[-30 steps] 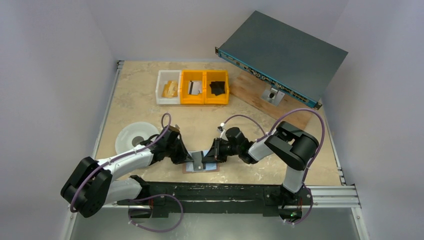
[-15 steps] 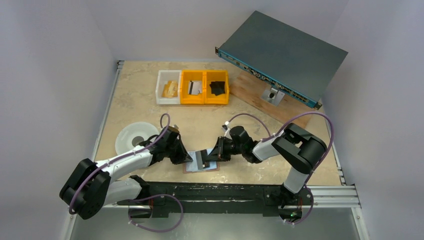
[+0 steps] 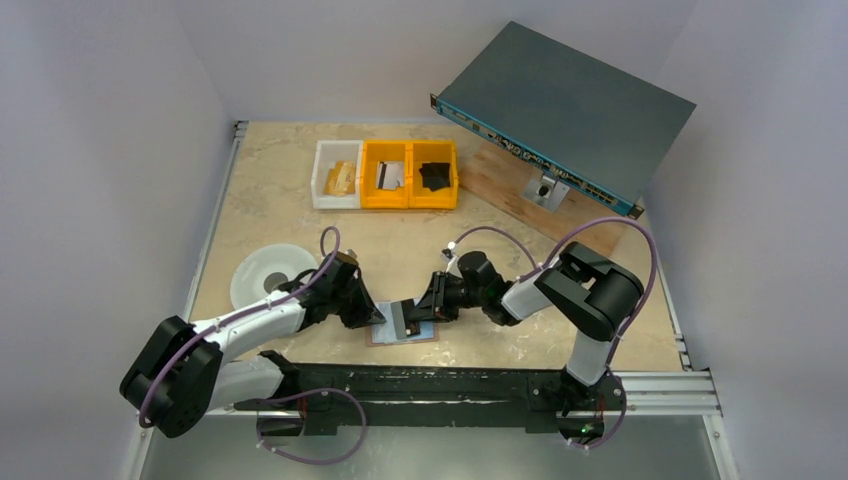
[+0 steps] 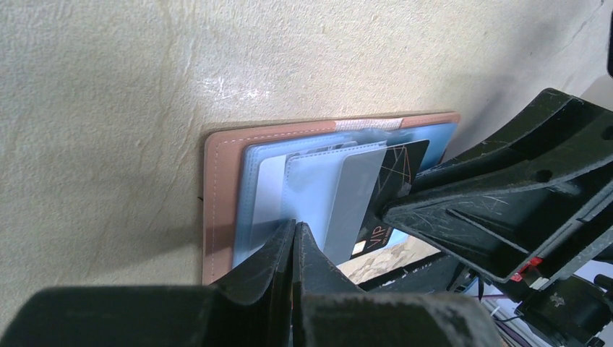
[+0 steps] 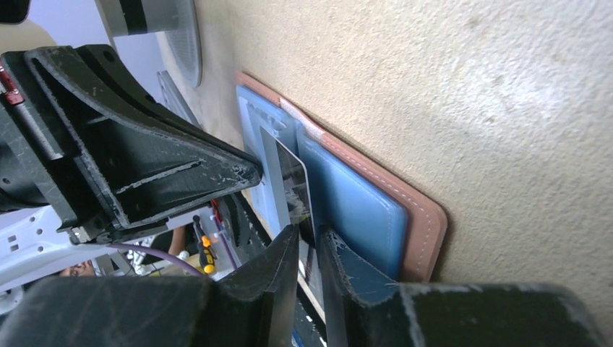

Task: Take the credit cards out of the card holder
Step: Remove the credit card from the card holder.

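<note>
Left fingers (image 4: 267, 264) are closed together, tips against the open card holder (image 4: 220, 188), which lies flat on the table (image 4: 108, 108). Right fingers (image 5: 278, 271) stand slightly apart around the edge of a dark credit card (image 5: 293, 184); its lower end is hidden. The dark credit card is partly covered by its pocket.

The left arm (image 3: 250, 322) and right arm (image 3: 590, 290) wore white shells between black joint housings, trailing purple cables (image 3: 330, 250). The left gripper (image 4: 295, 233) and right gripper (image 5: 309, 242) were scuffed black plastic, one bearing a red spot (image 4: 522, 269), perhaps a label.
</note>
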You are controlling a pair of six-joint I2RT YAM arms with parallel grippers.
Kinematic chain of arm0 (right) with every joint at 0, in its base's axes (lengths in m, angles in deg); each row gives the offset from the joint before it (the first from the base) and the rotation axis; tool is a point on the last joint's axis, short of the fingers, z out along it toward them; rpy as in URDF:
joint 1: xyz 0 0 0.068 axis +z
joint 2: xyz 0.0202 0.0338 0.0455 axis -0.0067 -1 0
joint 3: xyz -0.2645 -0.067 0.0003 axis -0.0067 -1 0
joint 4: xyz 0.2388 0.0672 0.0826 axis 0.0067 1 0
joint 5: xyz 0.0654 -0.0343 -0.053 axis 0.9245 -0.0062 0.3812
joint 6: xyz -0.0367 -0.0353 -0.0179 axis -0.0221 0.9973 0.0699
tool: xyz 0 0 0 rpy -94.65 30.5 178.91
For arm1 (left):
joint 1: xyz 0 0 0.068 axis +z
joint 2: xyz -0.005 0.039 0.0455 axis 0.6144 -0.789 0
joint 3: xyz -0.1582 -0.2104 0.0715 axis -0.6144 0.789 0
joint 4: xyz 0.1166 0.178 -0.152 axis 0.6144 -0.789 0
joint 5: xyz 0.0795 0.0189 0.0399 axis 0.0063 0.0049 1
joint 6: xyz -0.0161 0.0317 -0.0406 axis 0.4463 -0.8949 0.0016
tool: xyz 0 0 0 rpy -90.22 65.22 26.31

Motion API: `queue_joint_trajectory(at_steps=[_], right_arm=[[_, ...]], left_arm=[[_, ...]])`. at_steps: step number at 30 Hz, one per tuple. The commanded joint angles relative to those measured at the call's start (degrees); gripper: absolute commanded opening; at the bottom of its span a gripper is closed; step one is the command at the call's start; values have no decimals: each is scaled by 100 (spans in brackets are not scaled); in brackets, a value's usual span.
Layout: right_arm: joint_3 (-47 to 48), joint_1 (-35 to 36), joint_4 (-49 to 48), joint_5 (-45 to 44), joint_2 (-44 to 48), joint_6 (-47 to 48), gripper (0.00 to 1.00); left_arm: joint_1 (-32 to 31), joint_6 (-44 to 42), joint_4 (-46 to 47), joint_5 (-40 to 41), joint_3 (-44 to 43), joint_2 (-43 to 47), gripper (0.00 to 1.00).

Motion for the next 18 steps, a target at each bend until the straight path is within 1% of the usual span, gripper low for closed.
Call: queue_joint_trajectory(at_steps=[1,5,7,18], right_arm=[[88,-6,93,-133,-128,68,15],[63,-18,309,-154,46,143,4],[55,-31,531,-254,215,220,1],[30,-249,2066,-921,1500,693,0]], left_arm=[[45,-203,-565,483,158,-247,0],[41,-213,-595,488,142,-206,0],[42,-231,-635,496,104,-195,0],[45,-263,-785,503,-42,-67,0]])
